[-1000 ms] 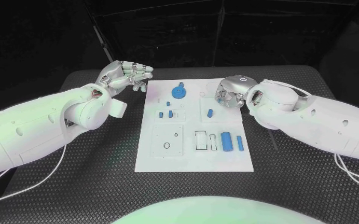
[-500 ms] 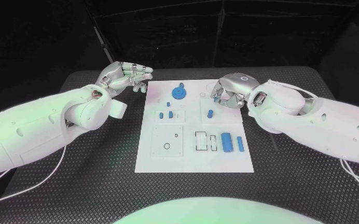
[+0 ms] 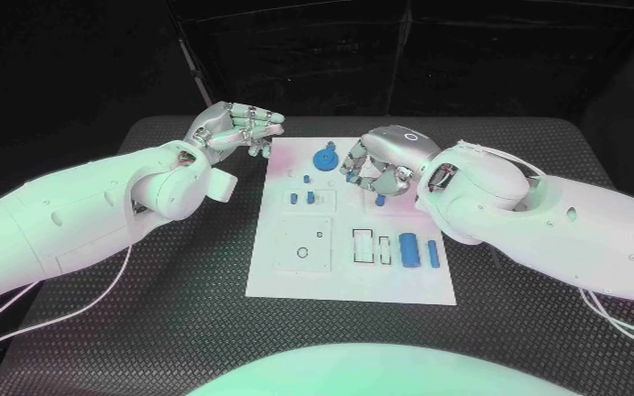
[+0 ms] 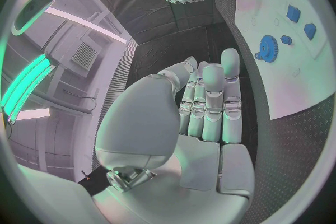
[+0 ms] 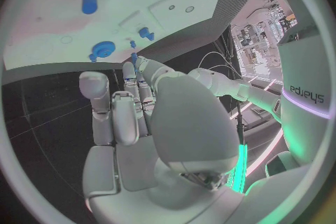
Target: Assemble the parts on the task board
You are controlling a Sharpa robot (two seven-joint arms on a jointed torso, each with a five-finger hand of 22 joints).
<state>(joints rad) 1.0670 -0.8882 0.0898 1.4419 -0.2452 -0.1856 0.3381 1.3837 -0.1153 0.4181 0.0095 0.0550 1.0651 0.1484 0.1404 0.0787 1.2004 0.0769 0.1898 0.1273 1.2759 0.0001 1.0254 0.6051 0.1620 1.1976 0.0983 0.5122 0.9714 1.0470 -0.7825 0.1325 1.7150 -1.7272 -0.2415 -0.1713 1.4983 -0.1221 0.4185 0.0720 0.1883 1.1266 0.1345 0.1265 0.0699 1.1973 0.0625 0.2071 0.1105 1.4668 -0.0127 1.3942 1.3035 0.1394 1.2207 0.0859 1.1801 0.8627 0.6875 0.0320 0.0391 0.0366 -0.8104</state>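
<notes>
Nearest the robot, two blue cylinders are lying side by side on the near right part of the task board, just beside a pair of rectangular slots; a square plate with two small holes is sitting to their left. Mid-board, small blue pegs are standing in a recessed square. Farther up, a round blue gear-like part is resting near the far edge.

The right hand is hovering over the upper right of the board, fingers curled inward, a small blue part held between its fingertips. The left hand is hanging off the board's far left corner, fingers curled, holding nothing.

Judgement: the step looks like carrying that small part over the board. The right hand would do well to keep its fingers closed while descending and to come straight down, since the gear and pegs are standing near.

Room: bare black table is lying wide on both sides of the board; the far edge is closer.
</notes>
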